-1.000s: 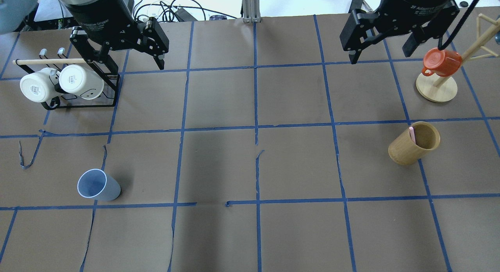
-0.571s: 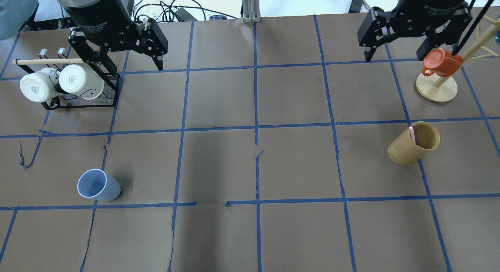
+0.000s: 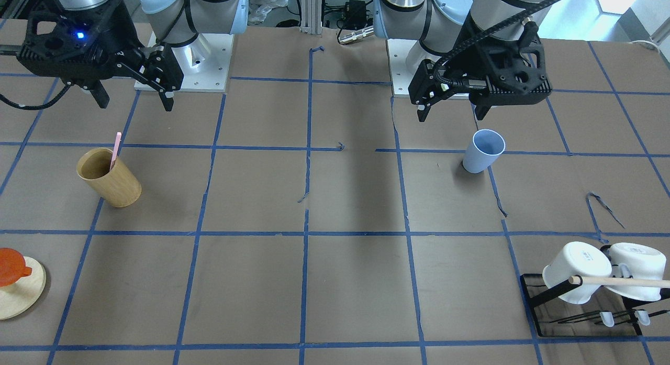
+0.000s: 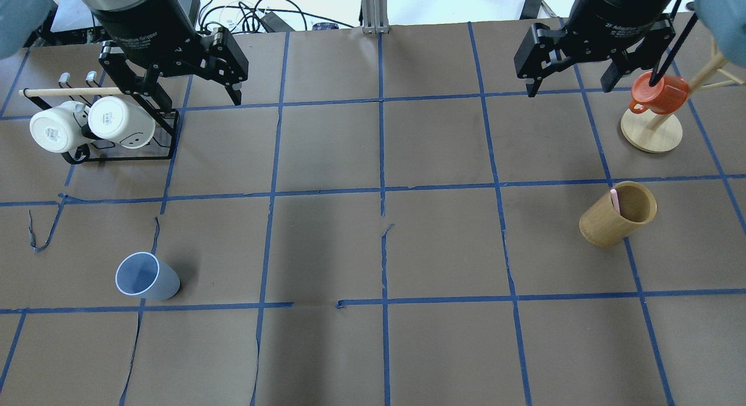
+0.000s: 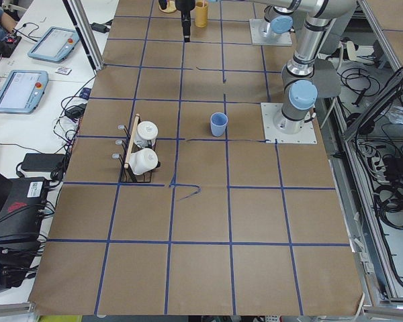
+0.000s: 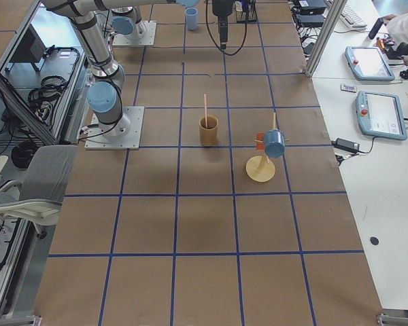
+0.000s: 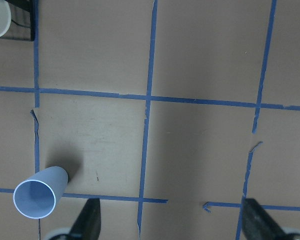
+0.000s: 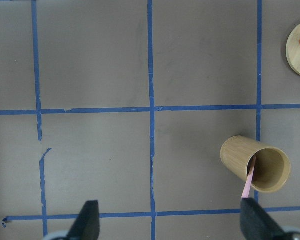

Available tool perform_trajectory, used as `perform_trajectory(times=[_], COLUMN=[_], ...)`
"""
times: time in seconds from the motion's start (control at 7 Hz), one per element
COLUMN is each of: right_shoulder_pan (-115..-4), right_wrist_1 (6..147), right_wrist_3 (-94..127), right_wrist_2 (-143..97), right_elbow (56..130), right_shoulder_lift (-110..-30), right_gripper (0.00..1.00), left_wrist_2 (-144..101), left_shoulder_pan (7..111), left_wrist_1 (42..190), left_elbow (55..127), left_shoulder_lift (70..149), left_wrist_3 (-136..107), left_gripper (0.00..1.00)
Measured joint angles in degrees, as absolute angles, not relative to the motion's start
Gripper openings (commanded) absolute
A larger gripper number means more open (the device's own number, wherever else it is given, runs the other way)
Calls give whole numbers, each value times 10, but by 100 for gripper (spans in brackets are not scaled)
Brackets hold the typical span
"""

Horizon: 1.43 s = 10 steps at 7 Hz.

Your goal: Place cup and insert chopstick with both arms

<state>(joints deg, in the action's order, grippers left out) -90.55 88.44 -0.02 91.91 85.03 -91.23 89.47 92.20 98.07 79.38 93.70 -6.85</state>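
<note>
The pale blue cup [image 4: 145,276] stands upright on the table at the near left; it also shows in the front view [image 3: 484,151] and the left wrist view [image 7: 37,196]. One pink chopstick [image 4: 613,200] leans inside a tan wooden cylinder [image 4: 618,216] at the right, and shows in the front view [image 3: 115,150] and the right wrist view [image 8: 248,182]. My left gripper [image 4: 198,100] is open and empty, high above the table, far from the cup. My right gripper [image 4: 570,90] is open and empty, high above the table, apart from the cylinder.
A black rack [image 4: 125,155] with two white mugs [image 4: 119,122] and a beige rod [image 4: 70,92] stands at the far left, well away from my left gripper. A wooden mug tree [image 4: 651,132] with an orange mug [image 4: 658,94] stands at the far right, well away from my right gripper.
My right gripper swung to the right and then came back left. My left gripper drifted slightly left. The cup, the cylinder and the chopstick have not moved.
</note>
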Motion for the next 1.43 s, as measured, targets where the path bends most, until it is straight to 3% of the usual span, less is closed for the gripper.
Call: perform_trajectory(times=[1.0, 1.43], right_shoulder_pan=[-904, -877], right_wrist_1=[885, 886], right_wrist_3=[-6, -9], right_wrist_2=[917, 937], right_elbow=[855, 883], right_shoulder_lift=[-906, -887], right_gripper=[100, 100], left_wrist_2=[908, 939], left_shoulder_pan=[913, 853], left_wrist_1=[979, 954], left_elbow=[805, 924], left_shoulder_lift=[936, 921], left_wrist_3=[-36, 36], left_gripper=[100, 96])
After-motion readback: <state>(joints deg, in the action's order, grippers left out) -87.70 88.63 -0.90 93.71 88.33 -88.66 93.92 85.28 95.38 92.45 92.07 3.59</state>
